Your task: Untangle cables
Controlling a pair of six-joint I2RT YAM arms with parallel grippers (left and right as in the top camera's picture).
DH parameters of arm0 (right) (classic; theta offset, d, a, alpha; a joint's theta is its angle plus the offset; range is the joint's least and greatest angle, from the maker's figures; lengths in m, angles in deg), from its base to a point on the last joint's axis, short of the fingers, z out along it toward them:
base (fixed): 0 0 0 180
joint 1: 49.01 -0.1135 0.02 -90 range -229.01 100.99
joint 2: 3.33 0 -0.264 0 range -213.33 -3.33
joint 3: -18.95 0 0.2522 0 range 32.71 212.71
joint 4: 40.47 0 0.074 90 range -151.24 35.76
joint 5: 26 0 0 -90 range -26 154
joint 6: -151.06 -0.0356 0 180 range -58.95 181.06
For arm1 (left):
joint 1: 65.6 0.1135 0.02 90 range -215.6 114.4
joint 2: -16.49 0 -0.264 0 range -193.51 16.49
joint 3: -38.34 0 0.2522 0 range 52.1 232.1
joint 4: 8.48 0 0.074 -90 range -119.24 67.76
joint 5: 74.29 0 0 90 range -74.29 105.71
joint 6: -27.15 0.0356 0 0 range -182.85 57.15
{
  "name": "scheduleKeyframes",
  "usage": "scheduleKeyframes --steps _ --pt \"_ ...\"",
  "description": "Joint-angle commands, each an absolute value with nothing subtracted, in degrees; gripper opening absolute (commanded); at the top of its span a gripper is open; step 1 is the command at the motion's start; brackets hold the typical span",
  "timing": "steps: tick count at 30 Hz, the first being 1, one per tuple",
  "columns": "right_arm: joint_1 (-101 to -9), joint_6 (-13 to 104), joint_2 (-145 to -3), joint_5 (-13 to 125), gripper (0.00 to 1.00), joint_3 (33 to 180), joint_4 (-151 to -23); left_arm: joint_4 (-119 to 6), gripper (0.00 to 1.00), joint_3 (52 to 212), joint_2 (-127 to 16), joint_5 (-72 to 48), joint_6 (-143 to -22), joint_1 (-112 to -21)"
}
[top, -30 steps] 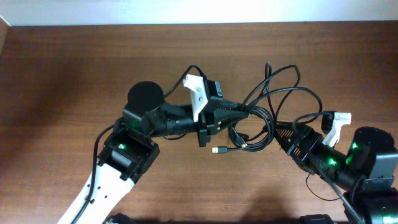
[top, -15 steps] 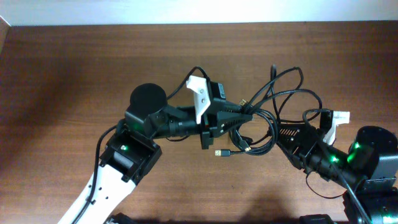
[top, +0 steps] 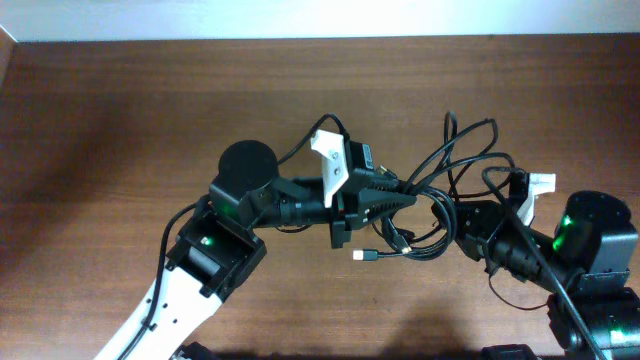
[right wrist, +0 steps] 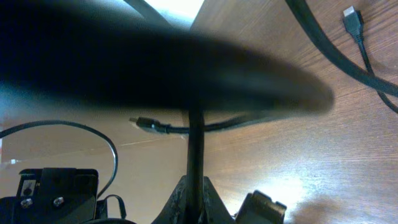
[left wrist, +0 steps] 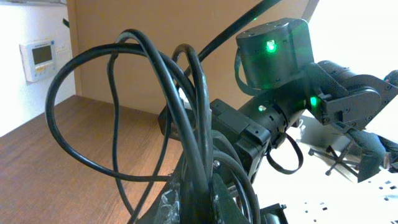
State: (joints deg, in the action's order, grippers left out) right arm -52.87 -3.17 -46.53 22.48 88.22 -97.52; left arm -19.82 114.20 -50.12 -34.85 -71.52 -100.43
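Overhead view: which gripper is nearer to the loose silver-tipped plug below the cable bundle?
Left, though not by much. The plug sits just below and behind the left gripper, which is shut on the cables. The right gripper grips them farther off, to the plug's right.

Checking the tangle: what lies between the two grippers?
Overhead view: loops of the cables bridge the gap between left gripper and right gripper, both shut on them.
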Motion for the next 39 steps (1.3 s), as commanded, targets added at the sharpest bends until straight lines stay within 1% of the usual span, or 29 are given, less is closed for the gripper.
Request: scheduleKeyframes --steps 1,7,10,12,15,24,28,29,30,31,32,33,34,35,39 --pt "-53.1 -1.4 -46.5 22.5 0.04 88.4 -97.5 -19.2 0.00 114.9 -50.3 -33.8 -72.0 -100.7" --pt "-53.1 2.4 -46.5 27.5 0.04 88.4 -98.0 -19.3 0.00 114.9 -50.3 -33.9 -72.1 -100.4" --pt "-53.1 7.8 -46.5 36.0 0.04 88.4 -99.3 -19.3 0.00 114.9 -50.3 -34.8 -72.5 -99.2" --pt "-53.1 8.4 -46.5 43.2 0.04 88.4 -101.8 -19.3 0.00 114.9 -50.3 -36.0 -72.7 -98.1" --pt "-53.1 9.3 -46.5 49.2 0.04 88.4 -103.8 -19.7 0.00 114.9 -50.3 -36.0 -73.9 -96.7" --pt "-53.1 11.4 -46.5 56.1 0.04 88.4 -107.7 -20.4 0.00 114.9 -50.3 -36.0 -74.2 -94.9" --pt "-53.1 11.4 -46.5 57.1 0.04 88.4 -108.8 -20.4 0.00 114.9 -50.3 -36.0 -74.2 -94.9" --pt "-53.1 11.4 -46.5 56.8 0.06 88.4 -109.1 -20.5 0.00 114.9 -50.3 -36.0 -74.2 -94.9" --pt "-53.1 11.4 -46.5 56.4 0.21 88.4 -109.4 -20.6 0.00 114.9 -50.3 -36.0 -74.2 -94.9" --pt "-53.1 11.4 -46.5 55.8 0.41 88.4 -109.6 -20.8 0.00 114.9 -50.3 -35.9 -74.2 -94.9" --pt "-53.1 11.6 -46.5 55.2 0.72 88.4 -109.7 -21.0 0.00 114.9 -50.3 -35.9 -74.2 -94.9" --pt "-53.1 12.5 -46.5 54.0 0.86 88.4 -109.8 -21.0 0.00 114.9 -50.3 -35.9 -74.2 -94.9" --pt "-53.1 13.4 -46.5 53.0 0.97 88.4 -109.8 -21.0 0.00 114.9 -50.3 -35.9 -74.2 -94.9" --pt "-53.1 14.6 -46.5 51.4 0.99 88.4 -109.8 -21.0 0.00 114.9 -50.3 -35.7 -74.2 -94.9" --pt "-53.1 18.9 -46.5 45.5 0.99 88.4 -109.8 -21.0 0.00 114.9 -50.3 -34.2 -74.2 -94.9"
